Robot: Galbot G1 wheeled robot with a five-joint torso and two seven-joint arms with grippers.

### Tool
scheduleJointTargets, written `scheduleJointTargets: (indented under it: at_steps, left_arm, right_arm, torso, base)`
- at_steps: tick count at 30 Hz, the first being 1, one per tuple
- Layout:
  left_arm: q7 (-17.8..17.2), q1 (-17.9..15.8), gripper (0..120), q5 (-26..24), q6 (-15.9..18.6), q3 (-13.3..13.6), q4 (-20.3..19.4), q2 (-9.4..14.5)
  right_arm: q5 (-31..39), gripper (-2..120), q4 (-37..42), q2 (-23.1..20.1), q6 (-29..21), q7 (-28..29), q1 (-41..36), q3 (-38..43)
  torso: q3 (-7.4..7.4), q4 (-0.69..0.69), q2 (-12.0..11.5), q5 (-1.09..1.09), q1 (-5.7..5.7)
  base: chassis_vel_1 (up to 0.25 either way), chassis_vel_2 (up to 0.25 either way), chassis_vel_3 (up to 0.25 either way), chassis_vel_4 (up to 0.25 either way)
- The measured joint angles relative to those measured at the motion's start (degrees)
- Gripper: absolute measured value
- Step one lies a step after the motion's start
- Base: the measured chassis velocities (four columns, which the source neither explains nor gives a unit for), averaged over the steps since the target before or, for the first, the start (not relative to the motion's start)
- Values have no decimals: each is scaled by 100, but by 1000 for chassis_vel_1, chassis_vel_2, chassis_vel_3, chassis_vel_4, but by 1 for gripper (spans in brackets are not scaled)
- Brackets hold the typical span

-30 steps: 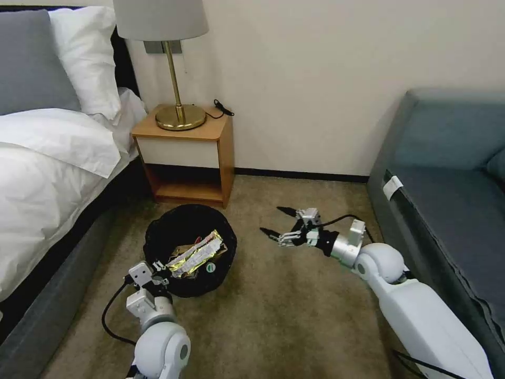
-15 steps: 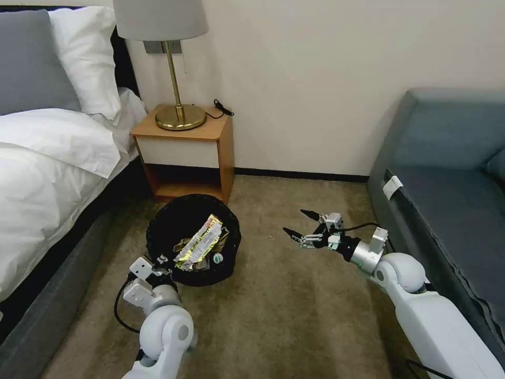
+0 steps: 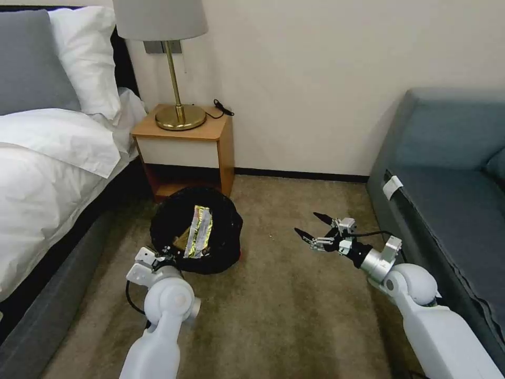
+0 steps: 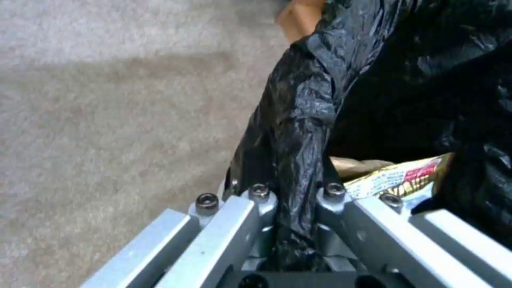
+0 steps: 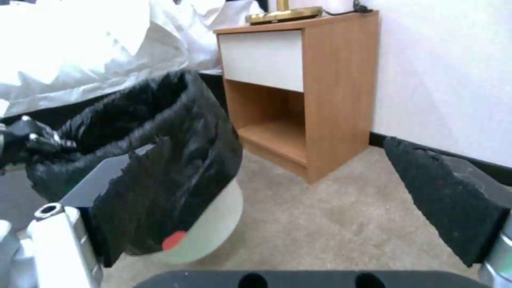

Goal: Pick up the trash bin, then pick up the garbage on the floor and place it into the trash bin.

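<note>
- Left claw (image 4: 299,224) clamped on the near rim of the trash bin (image 3: 197,231), black liner bunched between the jaws, one jaw inside the rim and one outside.
- Just past that grip, inside the bin: a gold-silver snack wrapper (image 3: 199,238) lying on top, with tan crumpled paper (image 4: 357,166) and a printed packet edge beneath it.
- Bin tilted, mouth turned toward the head camera, white wall and a red dot showing below the liner (image 5: 176,240); whether its base touches the carpet cannot be told.
- Right claw (image 3: 317,231) spread wide and empty, hovering low over bare carpet (image 3: 284,310), well apart from the bin.
- Farther out: a wooden nightstand (image 3: 187,152) just behind the bin, a bed (image 3: 47,173) to the left, a grey sofa (image 3: 447,173) to the right.
- Judged step in hand: carrying or setting down the filled bin with the left arm.
- Best done by keeping the pinch firm, since thin liner can slip or tear under load.
- Worth levelling the mouth upward so the loose wrapper stays in.
- Worth keeping clear of the nightstand corner and bed frame.
</note>
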Motion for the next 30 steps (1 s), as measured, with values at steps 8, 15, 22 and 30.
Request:
scheduleJointTargets:
  at_steps: [8,15,22,30]
  left_arm:
    - [-133,-265,2,-14,60,5,472,-9]
    - [-166,-397,2,-380,195,22,748,28]
    - [-167,-457,26,-531,235,31,835,63]
    - [-246,-439,59,-537,268,33,694,117]
  right_arm:
    - [-31,100,-42,36,23,-14,-70,118]
    - [-66,100,-111,72,46,-39,-96,167]
    - [-98,100,-167,152,52,-42,-92,166]
    - [-97,100,-142,55,50,-40,-94,173]
  torso:
    - [0,0,0,1,0]
    - [0,0,0,0,0]
    - [0,0,0,1,0]
    - [0,0,0,0,0]
  base:
    - [0,0,0,0]
    - [0,0,0,0]
    - [0,0,0,0]
    - [0,0,0,0]
